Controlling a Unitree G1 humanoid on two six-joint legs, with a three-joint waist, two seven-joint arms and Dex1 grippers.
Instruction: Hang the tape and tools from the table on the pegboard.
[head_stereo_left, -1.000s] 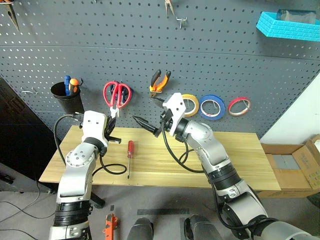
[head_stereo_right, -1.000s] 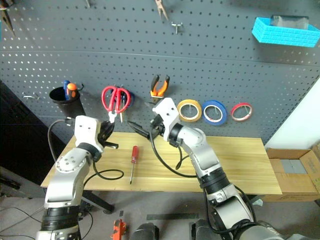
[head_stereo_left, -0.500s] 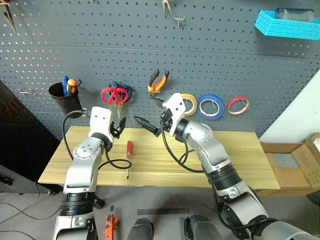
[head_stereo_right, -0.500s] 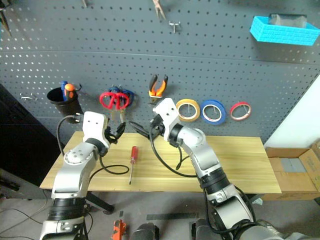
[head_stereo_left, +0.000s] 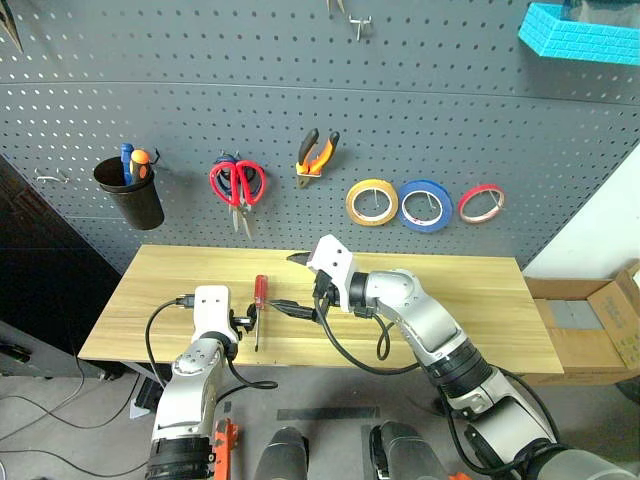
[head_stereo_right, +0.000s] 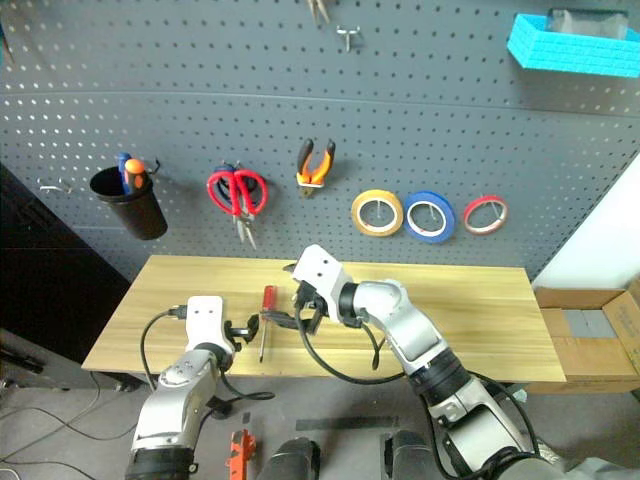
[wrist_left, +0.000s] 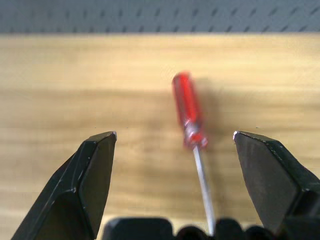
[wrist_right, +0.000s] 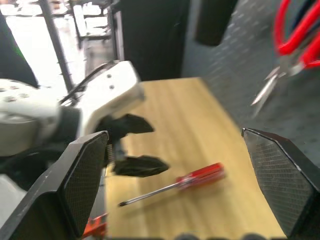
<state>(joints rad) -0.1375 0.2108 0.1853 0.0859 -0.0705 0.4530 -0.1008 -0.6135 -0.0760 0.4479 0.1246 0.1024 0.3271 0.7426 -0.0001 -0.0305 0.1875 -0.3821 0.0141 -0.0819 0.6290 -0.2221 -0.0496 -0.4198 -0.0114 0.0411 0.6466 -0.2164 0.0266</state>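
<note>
my left gripper (wrist_left: 175, 137) hangs low centre, jaws spread just short of the screwdriver (wrist_left: 188, 111) on the table (head_stereo_left: 480, 320), set for a grab. right gripper (head_stereo_left: 297, 285) gapes empty mid-frame. scissors (head_stereo_left: 237, 183), pliers (head_stereo_left: 317, 158), tape (head_stereo_left: 371, 203) already hang on the pegboard (head_stereo_left: 300, 60) above.

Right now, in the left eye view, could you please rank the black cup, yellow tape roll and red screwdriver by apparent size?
1. black cup
2. yellow tape roll
3. red screwdriver, longer than the roll is wide, but thin

Cup and roll hang on the pegboard, equally far.

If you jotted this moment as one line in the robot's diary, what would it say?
left pincer: open, low over table, nearing red screwdriver | right pincer: open, empty | red scissors, orange pliers, yellow tape: hung on pegboard
</note>
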